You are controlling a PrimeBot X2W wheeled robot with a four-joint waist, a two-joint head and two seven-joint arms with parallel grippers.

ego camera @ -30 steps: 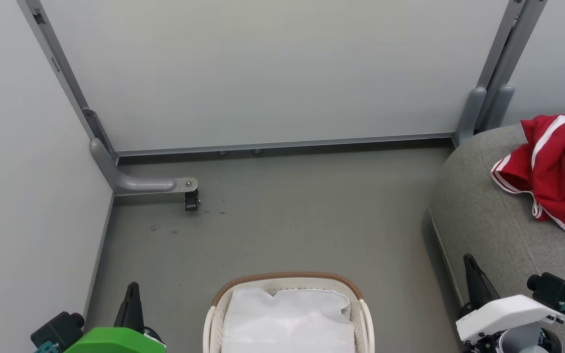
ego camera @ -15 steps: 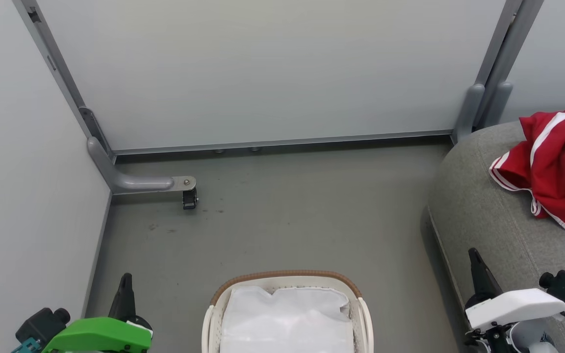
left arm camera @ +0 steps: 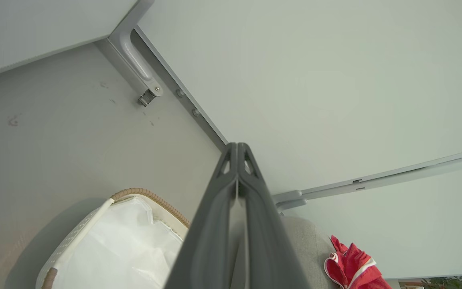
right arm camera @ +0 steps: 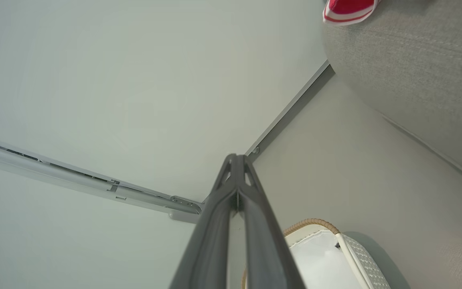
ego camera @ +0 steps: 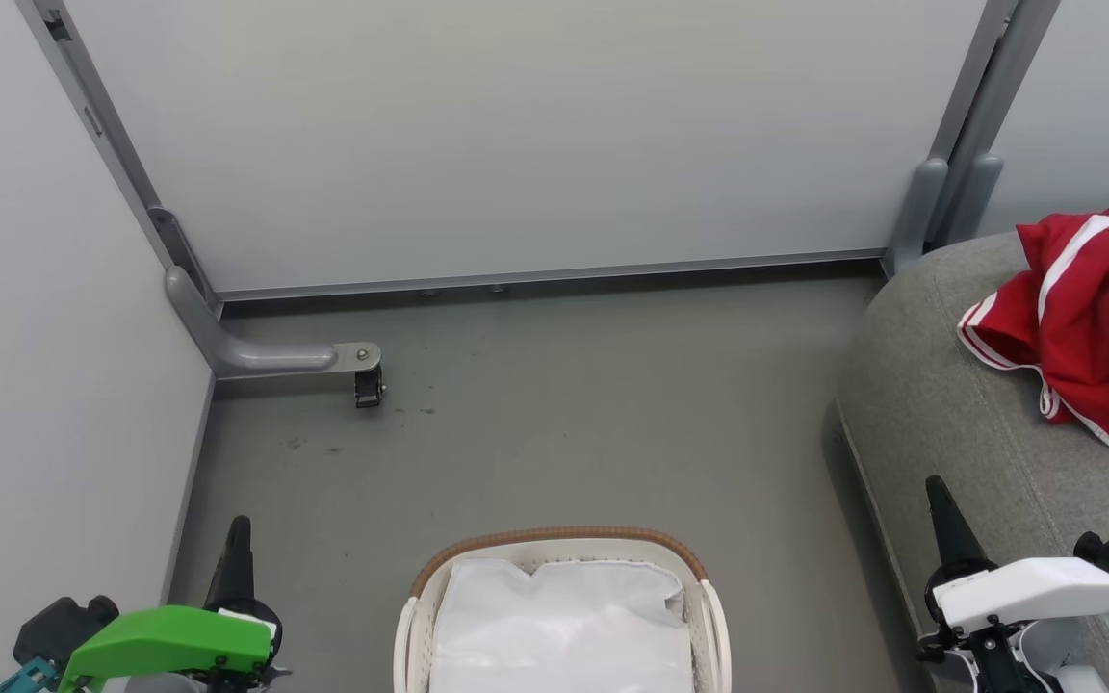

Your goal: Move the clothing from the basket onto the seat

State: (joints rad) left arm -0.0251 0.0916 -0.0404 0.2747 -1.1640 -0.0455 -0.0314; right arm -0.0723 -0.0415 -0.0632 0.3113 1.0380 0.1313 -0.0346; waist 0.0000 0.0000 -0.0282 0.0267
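Two dark long-fingered tools sit low in the head view, the left end effector (ego camera: 238, 553) and the right end effector (ego camera: 942, 525), each pressed together on nothing; the bright red, white-striped clothing (ego camera: 1084, 318) lies on the large grey upholstered seat (ego camera: 949, 433), well ahead of the right one; the small white perforated basket (ego camera: 554, 537) with its brown woven rim shows just its white cloth liner (ego camera: 564, 626). Left wrist view: fingers together, basket lower left, red fabric well apart at lower right. Right wrist view: fingers together, garment at the top edge; the transfer looks done, so check the liner for hidden fabric, arms clear of the rim.
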